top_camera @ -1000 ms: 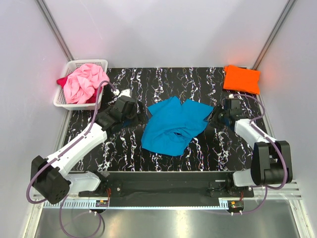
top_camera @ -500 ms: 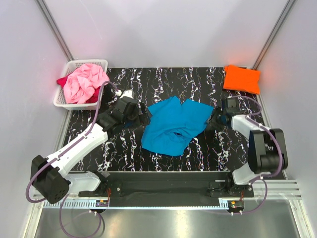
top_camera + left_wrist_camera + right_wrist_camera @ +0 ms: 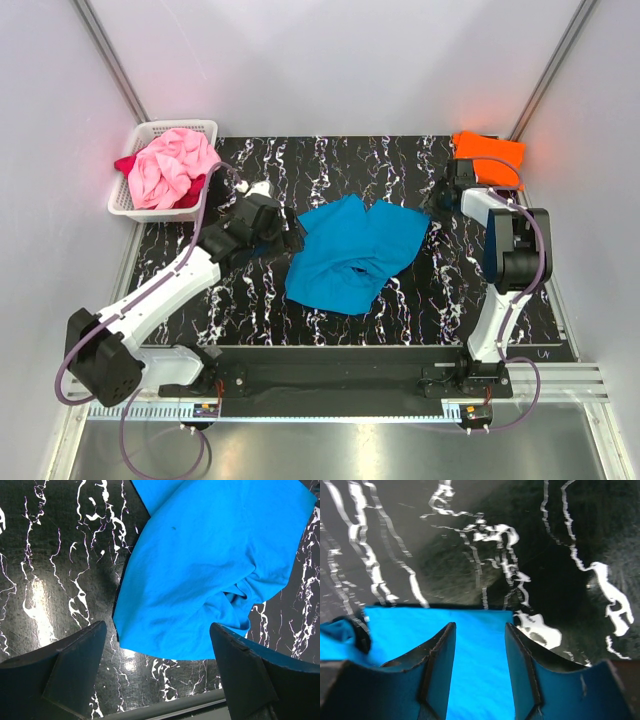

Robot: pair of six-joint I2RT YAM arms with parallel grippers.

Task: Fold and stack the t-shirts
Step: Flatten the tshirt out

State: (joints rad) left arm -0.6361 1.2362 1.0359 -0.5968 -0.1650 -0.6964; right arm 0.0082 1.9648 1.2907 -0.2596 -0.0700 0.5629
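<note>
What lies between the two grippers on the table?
The turquoise t-shirt lies between the left gripper and the right gripper, as the top view shows.

Spread shirt [image 3: 350, 250] is laid mid-table [image 3: 420, 300]. Folded shirt [image 3: 488, 152] is placed at the far right corner, well apart from it. Basket [image 3: 122, 208] is set at the far left corner. Two shirts are piled in it: bundled shirt [image 3: 168, 165] on top, lower shirt [image 3: 124, 163] sticking out at its left. Left gripper [image 3: 292, 238] is positioned just beside the spread shirt's left edge. Right gripper [image 3: 438, 198] is positioned near its far right corner, between it and the folded shirt.
</note>
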